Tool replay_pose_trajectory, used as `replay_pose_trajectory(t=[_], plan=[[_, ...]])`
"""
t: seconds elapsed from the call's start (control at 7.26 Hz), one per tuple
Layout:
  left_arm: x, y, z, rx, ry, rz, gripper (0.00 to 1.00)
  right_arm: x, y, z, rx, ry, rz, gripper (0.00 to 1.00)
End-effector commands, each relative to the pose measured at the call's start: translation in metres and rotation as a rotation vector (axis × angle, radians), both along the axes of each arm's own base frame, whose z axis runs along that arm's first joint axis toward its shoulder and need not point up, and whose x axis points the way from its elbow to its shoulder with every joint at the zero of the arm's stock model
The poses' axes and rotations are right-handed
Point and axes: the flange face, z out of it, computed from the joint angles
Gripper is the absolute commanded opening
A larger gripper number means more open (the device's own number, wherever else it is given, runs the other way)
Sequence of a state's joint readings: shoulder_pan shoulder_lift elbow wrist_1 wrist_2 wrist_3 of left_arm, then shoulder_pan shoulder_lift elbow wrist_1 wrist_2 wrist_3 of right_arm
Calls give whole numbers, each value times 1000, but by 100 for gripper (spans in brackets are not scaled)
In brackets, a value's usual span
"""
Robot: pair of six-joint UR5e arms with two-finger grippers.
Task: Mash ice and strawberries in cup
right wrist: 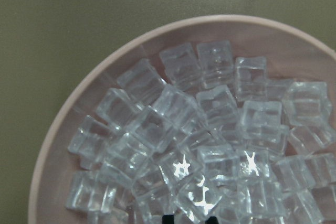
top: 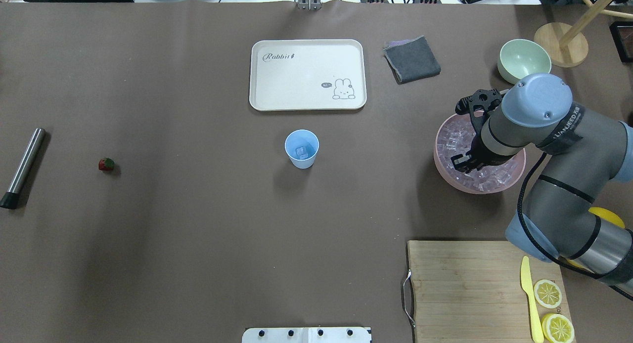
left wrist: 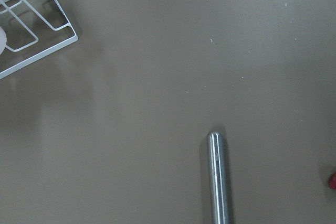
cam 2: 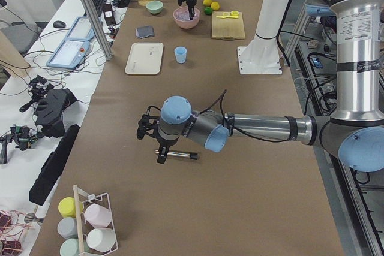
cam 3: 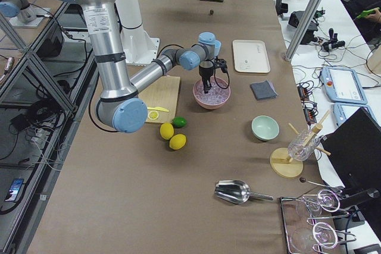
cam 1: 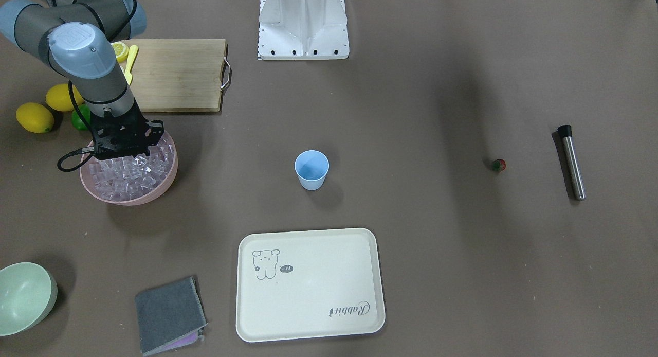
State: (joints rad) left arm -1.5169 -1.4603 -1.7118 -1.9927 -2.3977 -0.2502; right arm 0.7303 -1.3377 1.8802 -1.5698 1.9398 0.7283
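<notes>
The light blue cup [top: 302,149] stands upright mid-table with one ice cube [top: 301,151] inside. More ice [right wrist: 199,129] is heaped in the pink bowl [cam 1: 128,200]. My right gripper [right wrist: 188,219] points down into that heap, its tips slightly apart at the cubes, most likely gripping one. The small red strawberry [top: 106,164] lies alone on the table near a steel muddler [top: 22,167]. My left gripper [cam 2: 146,129] hovers above the muddler [left wrist: 219,177]; it shows only in the exterior left view, empty, and I cannot tell how far open it is.
A cream tray [top: 306,103] lies beyond the cup, with a grey cloth [top: 412,59] and a pale green bowl [top: 524,61] to its right. A cutting board [top: 465,283] carries lemon slices and a yellow knife. Lemons and a lime [cam 1: 79,118] sit by the pink bowl. A wire cup rack [left wrist: 31,30] is near the left wrist.
</notes>
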Motion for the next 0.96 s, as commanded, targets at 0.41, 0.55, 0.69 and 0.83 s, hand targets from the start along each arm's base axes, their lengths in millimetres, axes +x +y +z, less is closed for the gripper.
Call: replay_pose_trajectory(t=[0.41,0.55,0.69,0.83], plan=[[1,-1,0,-4,1,0,97,-3,-3,11,5,32,12,32],[1,-1,-1,-2,2,0,97,-6,-3,8,7,29,10,32],[1,-2,-1,-1,1,0,97,-9,-6,-4,23,14,10,33],[1,-3,-2,1,1,0,97,-10,-7,-6,24,11,11,31]])
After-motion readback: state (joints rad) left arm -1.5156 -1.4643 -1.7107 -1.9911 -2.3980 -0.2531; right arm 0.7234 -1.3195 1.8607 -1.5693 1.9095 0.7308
